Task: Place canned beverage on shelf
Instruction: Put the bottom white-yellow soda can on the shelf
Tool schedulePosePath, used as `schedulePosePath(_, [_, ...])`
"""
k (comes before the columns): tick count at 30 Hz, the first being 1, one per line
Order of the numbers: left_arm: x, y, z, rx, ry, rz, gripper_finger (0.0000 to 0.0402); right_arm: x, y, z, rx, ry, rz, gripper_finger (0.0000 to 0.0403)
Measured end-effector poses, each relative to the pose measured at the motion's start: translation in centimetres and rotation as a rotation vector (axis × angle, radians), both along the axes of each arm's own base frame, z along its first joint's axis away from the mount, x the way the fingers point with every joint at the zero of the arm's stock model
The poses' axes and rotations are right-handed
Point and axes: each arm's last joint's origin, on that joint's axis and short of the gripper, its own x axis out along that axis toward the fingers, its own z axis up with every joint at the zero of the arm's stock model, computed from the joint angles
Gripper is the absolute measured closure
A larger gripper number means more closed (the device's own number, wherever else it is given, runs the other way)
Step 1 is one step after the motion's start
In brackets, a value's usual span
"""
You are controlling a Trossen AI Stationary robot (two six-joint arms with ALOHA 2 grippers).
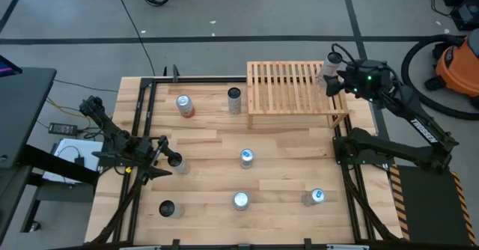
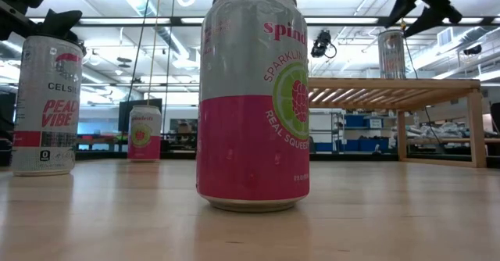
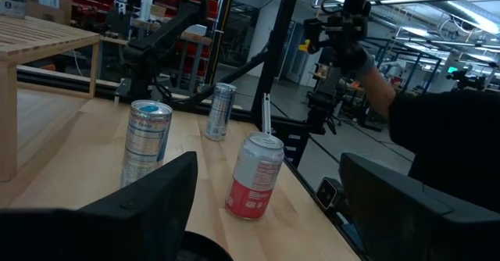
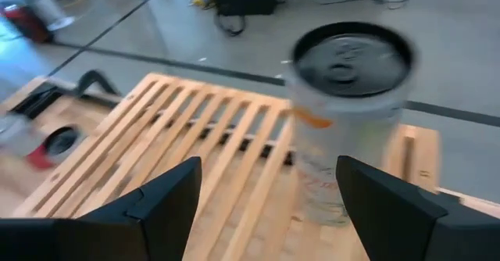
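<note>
Fingers of the right gripper (image 4: 266,206) stand wide apart, just to the right of a silver can with a dark top (image 4: 348,120) that stands upright on the low, light-wood slatted shelf (image 1: 296,89), near its right end. Left gripper (image 1: 166,162) waits, open too, by the table's left side, holding nothing.

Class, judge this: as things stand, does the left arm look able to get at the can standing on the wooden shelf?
Probably not. The left claw sits at the table's opposite side, and the right claw already hangs open by that can on the shelf.
</note>
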Motion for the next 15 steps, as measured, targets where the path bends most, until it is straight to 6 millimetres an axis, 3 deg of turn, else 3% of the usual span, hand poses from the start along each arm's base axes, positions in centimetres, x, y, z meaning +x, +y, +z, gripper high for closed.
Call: schedulePosePath(15, [0.00, 0.00, -0.02, 0.011, -0.002, 0.001, 0.0086, 0.31, 0.26, -0.06, 0.036, -0.022, 0.136, 0.0080])
